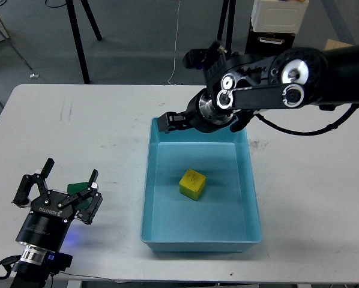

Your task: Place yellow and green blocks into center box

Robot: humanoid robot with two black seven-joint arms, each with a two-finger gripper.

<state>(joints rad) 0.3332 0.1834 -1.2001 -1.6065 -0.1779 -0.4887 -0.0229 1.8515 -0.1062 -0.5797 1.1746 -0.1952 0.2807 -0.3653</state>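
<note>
Right, your yellow block (192, 183) sits inside the blue tray (251, 198), near its middle. Your right gripper (165, 122) hangs over the tray's far left corner, and you can't tell its fingers apart. Over at near left, your left gripper (70, 181) is spread wide around the green block (78, 188) on the table (95, 126).

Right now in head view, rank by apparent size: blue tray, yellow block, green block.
1. Blue tray, by far the largest.
2. Yellow block.
3. Green block looks smaller, but the left gripper partly hides it, so this rank is unsure.
</note>
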